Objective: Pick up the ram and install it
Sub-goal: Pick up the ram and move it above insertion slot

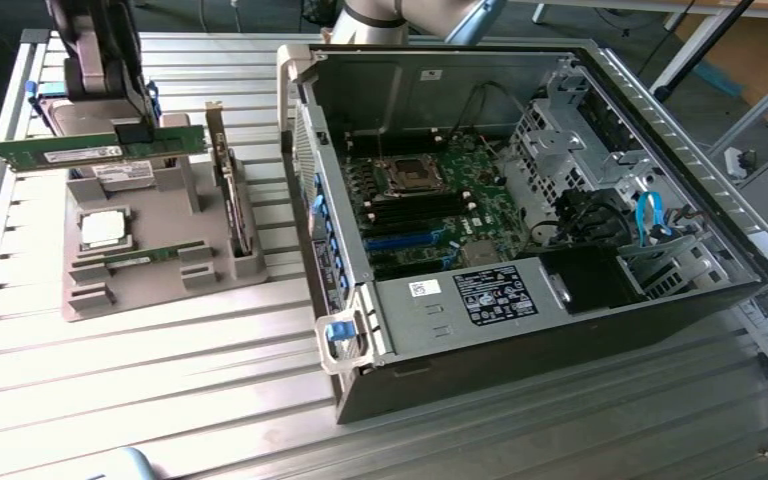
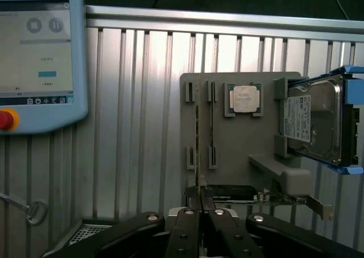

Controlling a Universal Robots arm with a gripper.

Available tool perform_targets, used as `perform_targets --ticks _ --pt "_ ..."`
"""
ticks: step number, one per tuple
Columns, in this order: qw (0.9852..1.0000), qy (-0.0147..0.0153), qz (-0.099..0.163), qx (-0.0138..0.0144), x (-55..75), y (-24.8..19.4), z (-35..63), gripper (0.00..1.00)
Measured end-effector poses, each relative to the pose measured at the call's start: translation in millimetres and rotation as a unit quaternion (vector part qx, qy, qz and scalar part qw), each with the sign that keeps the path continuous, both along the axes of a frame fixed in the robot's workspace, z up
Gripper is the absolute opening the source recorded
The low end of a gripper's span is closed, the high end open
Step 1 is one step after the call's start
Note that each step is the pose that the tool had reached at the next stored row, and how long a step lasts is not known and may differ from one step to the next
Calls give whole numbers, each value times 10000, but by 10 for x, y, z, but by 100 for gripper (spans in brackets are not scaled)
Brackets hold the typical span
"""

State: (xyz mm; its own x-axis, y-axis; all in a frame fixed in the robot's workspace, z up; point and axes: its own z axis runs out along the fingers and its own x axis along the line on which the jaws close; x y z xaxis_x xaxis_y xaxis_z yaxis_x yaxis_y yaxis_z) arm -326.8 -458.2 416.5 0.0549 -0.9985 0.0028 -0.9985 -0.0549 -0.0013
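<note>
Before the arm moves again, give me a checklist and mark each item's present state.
1. Grip on the ram: ok. The gripper is shut on it near the middle of its length.
2. Ram free of the grey holder: ok. It hangs above it.
3. Ram attitude: ok. It is roughly level in the exterior view.
4. Computer case open: ok. The motherboard is exposed.
5. Ram over the case: not ok. It is over the holder, on the exterior view's left of the case.
6. Memory slots free: cannot tell.
</note>
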Motion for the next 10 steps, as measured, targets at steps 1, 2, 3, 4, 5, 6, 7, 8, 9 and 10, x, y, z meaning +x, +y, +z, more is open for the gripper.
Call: perform_targets --ticks 1,2,3,4,5,6,7,8,9,10 --pt "10000 0 0 0 22 0 0 12" --pt "10000 0 0 0 43 0 0 12" --pt "10000 0 0 -1 67 0 1 12" --pt "10000 0 -1 0 92 0 0 12" --pt "10000 0 0 0 115 0 0 12" --pt "10000 0 0 0 138 -1 0 12" --pt "10000 0 0 0 159 -1 0 12" --pt "10000 0 1 0 185 -1 0 12" --pt "10000 0 0 0 208 -1 0 12" --pt "10000 0 0 0 228 -1 0 12"
